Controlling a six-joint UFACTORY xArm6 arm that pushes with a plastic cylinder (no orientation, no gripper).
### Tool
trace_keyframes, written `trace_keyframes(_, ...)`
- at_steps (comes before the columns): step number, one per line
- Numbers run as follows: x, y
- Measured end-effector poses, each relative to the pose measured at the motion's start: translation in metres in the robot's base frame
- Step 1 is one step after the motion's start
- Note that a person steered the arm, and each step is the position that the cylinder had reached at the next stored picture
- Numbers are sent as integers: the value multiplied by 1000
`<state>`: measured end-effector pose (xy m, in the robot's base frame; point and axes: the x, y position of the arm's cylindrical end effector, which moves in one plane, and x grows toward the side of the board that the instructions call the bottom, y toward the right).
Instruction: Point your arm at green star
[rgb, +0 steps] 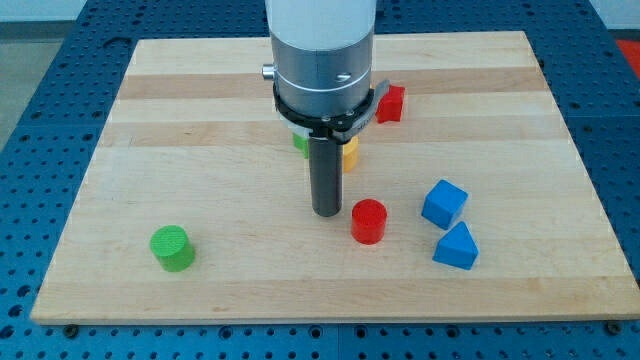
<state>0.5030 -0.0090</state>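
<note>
One green block (299, 142), mostly hidden behind the rod near the desk centre, orientation indeterminable, adjoins a yellow block (350, 152); the tip (327, 213), holding nothing, stands beside the red cylinder (368, 221).

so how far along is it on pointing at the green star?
Done: nothing that shows for sure. In hand: my tip rests on the board just to the view's left of the red cylinder. A green piece, probably the star, peeks out behind the arm, toward the view's top from the tip, beside a yellow block. Left: move the tip up the view to that green piece. The green cylinder sits far off at the view's lower left.
</note>
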Motion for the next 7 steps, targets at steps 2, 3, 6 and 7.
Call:
trace_keyframes(2,-27,-37)
trace_keyframes(3,-50,-71)
trace_keyframes(6,-69,-87)
trace_keyframes(7,-69,-87)
